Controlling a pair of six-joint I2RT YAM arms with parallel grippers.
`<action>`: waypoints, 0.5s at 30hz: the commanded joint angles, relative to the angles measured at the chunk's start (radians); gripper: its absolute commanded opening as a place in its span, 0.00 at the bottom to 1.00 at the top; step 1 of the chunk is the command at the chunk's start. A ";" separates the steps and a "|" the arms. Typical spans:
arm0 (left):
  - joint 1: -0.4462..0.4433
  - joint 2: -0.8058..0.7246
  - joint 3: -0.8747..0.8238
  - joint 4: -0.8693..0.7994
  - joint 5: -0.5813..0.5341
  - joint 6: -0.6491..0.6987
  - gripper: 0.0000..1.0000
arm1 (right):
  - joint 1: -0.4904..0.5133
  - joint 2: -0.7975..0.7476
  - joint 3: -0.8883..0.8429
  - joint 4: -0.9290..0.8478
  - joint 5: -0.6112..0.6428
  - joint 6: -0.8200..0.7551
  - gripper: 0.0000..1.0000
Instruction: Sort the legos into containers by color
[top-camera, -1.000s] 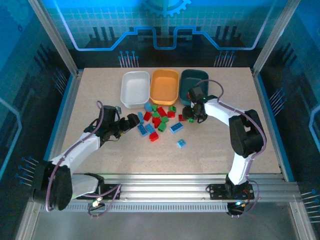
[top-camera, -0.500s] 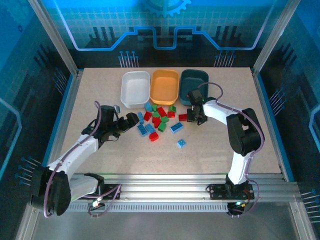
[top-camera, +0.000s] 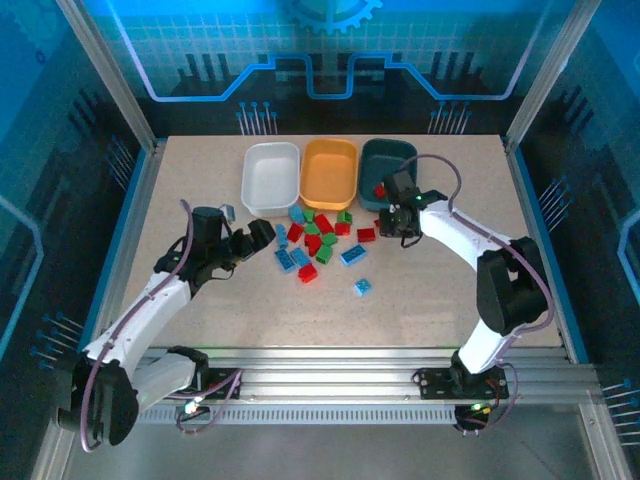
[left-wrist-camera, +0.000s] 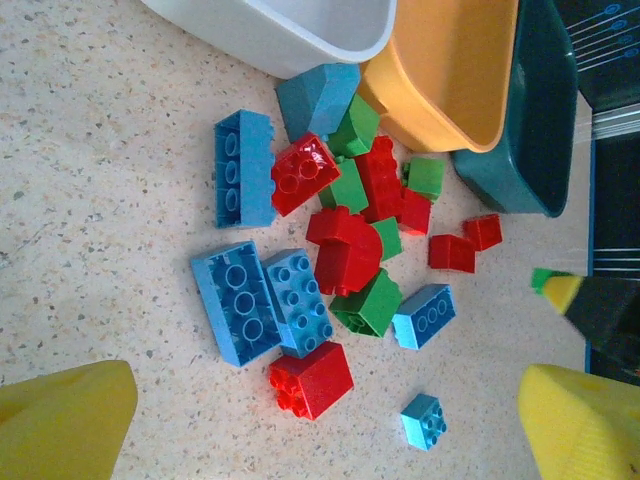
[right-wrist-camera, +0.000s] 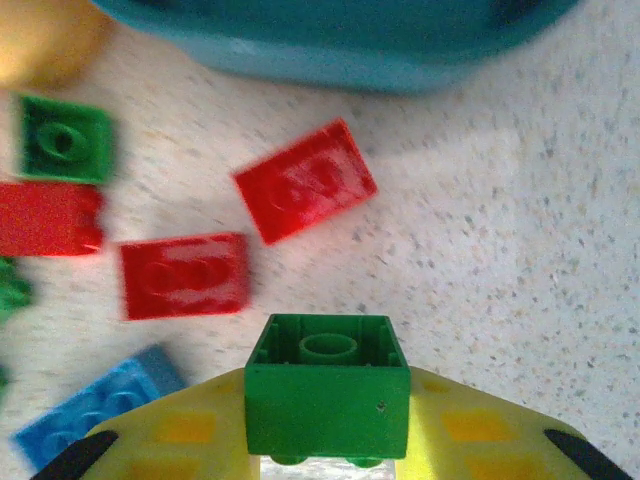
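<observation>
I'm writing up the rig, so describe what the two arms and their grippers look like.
The left arm and right arm have white links, black joints and purplish cables looped alongside. The left gripper and right gripper have yellow fingers.

3 trays (top-camera: 330, 172) in row at back, legos (top-camera: 318, 242) just in frt.

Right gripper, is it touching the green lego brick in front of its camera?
Touching. The right wrist view shows the green brick wedged between the right gripper's yellow fingers, with no gap on either side.
</observation>
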 joint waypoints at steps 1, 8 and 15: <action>0.024 0.075 0.046 0.033 -0.014 -0.007 0.99 | 0.053 0.004 0.106 -0.023 -0.003 -0.014 0.35; 0.057 0.208 0.066 0.065 0.058 -0.063 0.98 | 0.105 0.224 0.338 0.020 0.004 -0.011 0.35; 0.058 0.194 0.015 0.037 0.124 -0.036 0.95 | 0.111 0.499 0.642 -0.042 0.005 -0.063 0.35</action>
